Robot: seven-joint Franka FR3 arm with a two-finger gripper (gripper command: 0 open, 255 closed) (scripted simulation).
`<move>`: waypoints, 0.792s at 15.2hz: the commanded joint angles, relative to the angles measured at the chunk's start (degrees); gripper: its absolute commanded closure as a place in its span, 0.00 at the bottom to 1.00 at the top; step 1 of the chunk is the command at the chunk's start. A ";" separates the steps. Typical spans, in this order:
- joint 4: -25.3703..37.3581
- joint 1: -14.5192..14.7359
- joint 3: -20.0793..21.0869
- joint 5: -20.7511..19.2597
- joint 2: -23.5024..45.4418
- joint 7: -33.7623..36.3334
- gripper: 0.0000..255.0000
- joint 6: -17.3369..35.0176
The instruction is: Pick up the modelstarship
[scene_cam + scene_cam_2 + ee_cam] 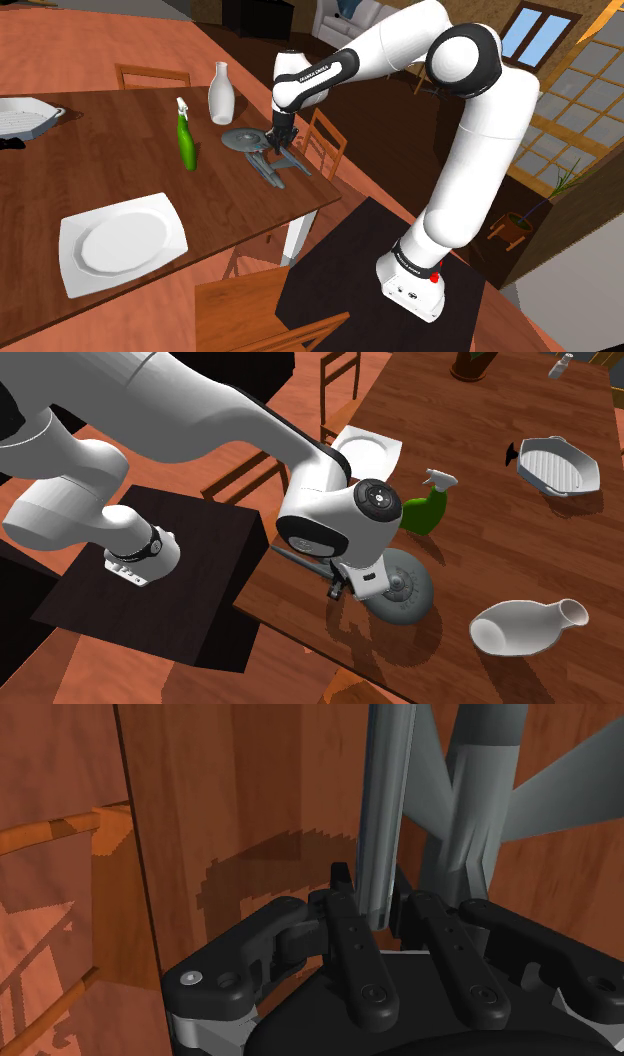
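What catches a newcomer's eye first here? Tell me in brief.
The big white arm arches from its stand over the wooden table, its black gripper down at the grey model starship near the table's edge. In the shoulder view, a green spray bottle and white vase stand just left of the starship.

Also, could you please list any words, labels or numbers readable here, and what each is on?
Dark lettering along the arm's forearm: too small to read.
Pale lettering on the dark band by the arm's base: too small to read.
No writing shows on the model starship, green spray bottle, vase or plate.
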 commanded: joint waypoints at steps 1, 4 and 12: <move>0.21 -0.05 -0.03 0.02 -0.36 -0.06 1.00 -0.61; 0.87 -0.07 0.00 0.10 -1.72 -0.13 1.00 -2.64; 3.18 -0.10 0.05 0.30 -4.93 -0.30 1.00 -8.16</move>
